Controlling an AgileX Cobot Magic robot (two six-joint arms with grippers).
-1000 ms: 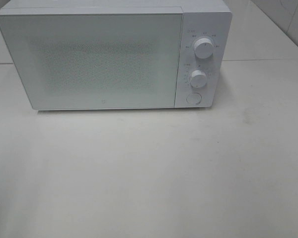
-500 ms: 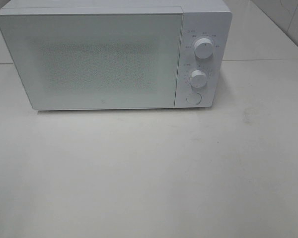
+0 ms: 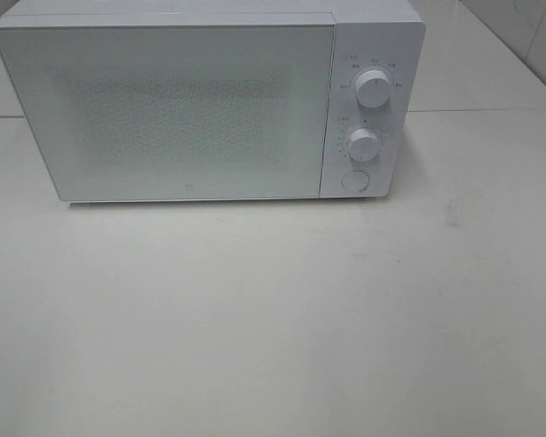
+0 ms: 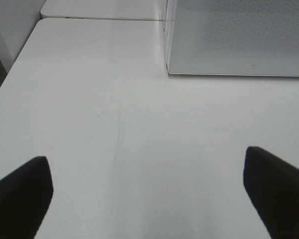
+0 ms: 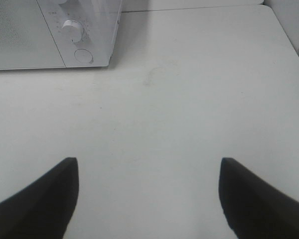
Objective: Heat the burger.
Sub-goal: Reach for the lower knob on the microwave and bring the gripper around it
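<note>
The burger is out of view in every frame. A white microwave [image 3: 209, 100] stands at the back of the table with its frosted door [image 3: 168, 109] shut; what is inside cannot be seen. Neither arm shows in the exterior high view. My left gripper [image 4: 147, 191] hangs open over bare tabletop, with the microwave's door corner [image 4: 239, 37] ahead of it. Likewise my right gripper [image 5: 148, 196] is open and empty over bare tabletop, the microwave's control panel [image 5: 79, 30] lying ahead of it.
The panel carries two round knobs [image 3: 372, 89] [image 3: 364, 143] and a round button [image 3: 355, 180]. A white table [image 3: 273, 319] stretches in front of the microwave. The table's edge [image 4: 12, 69] shows in the left wrist view, and a wall [image 5: 289, 20] borders the right side.
</note>
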